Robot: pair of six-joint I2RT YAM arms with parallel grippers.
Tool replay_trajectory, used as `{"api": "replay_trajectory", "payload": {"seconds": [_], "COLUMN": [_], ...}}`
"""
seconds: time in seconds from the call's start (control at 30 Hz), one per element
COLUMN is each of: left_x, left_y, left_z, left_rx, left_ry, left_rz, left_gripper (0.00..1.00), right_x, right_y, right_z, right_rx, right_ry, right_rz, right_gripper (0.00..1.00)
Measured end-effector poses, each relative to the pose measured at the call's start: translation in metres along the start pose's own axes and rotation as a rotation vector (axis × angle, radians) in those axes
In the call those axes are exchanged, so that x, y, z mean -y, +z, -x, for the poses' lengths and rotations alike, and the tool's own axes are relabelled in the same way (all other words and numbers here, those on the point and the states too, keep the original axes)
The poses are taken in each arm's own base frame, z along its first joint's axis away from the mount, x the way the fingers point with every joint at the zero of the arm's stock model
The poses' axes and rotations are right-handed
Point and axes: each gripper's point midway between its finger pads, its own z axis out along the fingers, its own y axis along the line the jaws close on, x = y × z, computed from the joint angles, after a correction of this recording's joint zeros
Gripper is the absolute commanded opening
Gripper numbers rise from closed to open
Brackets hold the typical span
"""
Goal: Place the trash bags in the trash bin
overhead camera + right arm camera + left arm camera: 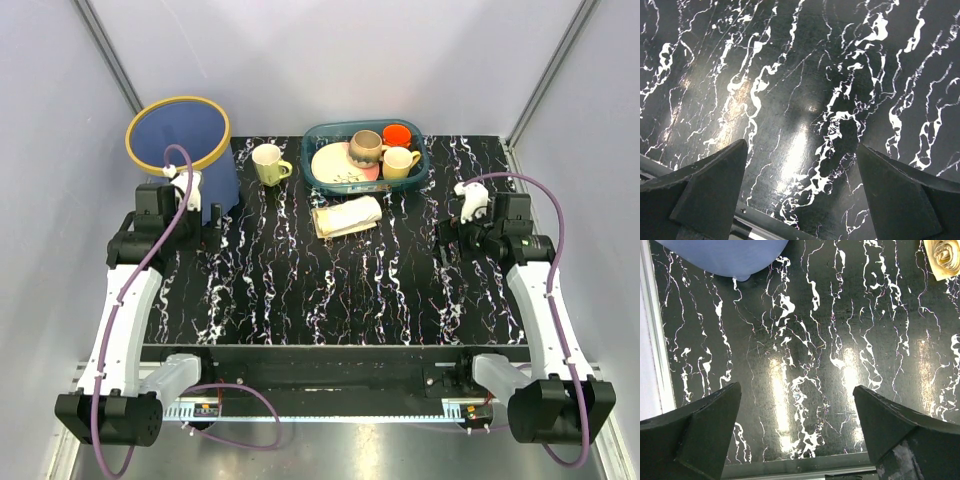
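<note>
Trash bags: only one small pale folded bundle shows, flat on the black marble table, just in front of the teal dish basket. Its long axis runs left-right, the right end tipped slightly toward the far side.

It lies between the arms. The right gripper looks nearer, with the bundle to its left and a bit further out. The left gripper sits just beside the trash bin at the far-left corner, with the bundle off to its right. Both have jaws spread wide and hold nothing.

The table between either gripper and the bundle is bare. A pale yellow-green mug stands between bin and basket, close to the carry path. The basket wall crowds the bundle's far edge, so a near-side approach seems safer.
</note>
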Motion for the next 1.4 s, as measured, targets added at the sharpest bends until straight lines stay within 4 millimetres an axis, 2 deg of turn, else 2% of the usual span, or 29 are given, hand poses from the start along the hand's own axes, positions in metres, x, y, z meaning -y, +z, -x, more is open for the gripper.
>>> {"api": "replay_trajectory", "payload": {"seconds": [0.13, 0.23, 0.37, 0.47, 0.6, 0.8, 0.93, 1.07, 1.17, 1.33, 1.4], "left_x": [0.002, 0.008, 0.019, 0.027, 0.038, 0.055, 0.067, 0.076, 0.08, 0.085, 0.086], "left_y": [0.001, 0.0, -0.003, -0.008, -0.018, -0.022, -0.022, -0.019, -0.019, -0.021, -0.021], "left_z": [-0.002, -0.001, 0.0, 0.001, 0.008, 0.012, 0.007, 0.002, -0.001, -0.002, -0.002], "left_rx": [-0.004, 0.002, 0.028, 0.057, 0.114, 0.14, 0.128, 0.104, 0.09, 0.086, 0.084], "left_ry": [0.024, 0.046, 0.065, 0.072, 0.089, 0.096, 0.08, 0.057, 0.043, 0.029, 0.024], "left_rz": [-0.02, -0.055, -0.119, -0.16, -0.224, -0.324, -0.394, -0.448, -0.473, -0.498, -0.503], "left_gripper": [0.99, 0.99, 0.99, 0.99, 0.99, 0.99, 0.99, 0.99, 0.99, 0.99, 0.99], "right_x": [-0.006, -0.012, -0.043, -0.065, -0.092, -0.117, -0.131, -0.139, -0.136, -0.132, -0.131], "right_y": [0.005, 0.014, 0.038, 0.055, 0.084, 0.141, 0.181, 0.213, 0.233, 0.252, 0.258], "right_z": [0.0, 0.009, 0.023, 0.027, 0.041, 0.071, 0.076, 0.076, 0.077, 0.074, 0.073], "right_rx": [-0.014, -0.036, -0.07, -0.091, -0.104, -0.091, -0.102, -0.114, -0.116, -0.122, -0.124], "right_ry": [-0.045, -0.107, -0.282, -0.409, -0.577, -0.751, -0.855, -0.942, -1.003, -1.07, -1.091], "right_rz": [0.063, 0.107, 0.202, 0.254, 0.312, 0.343, 0.353, 0.362, 0.348, 0.34, 0.339], "right_gripper": [1.0, 1.0, 1.0, 1.0, 0.98, 0.94, 0.9, 0.84, 0.77, 0.72, 0.66]}}
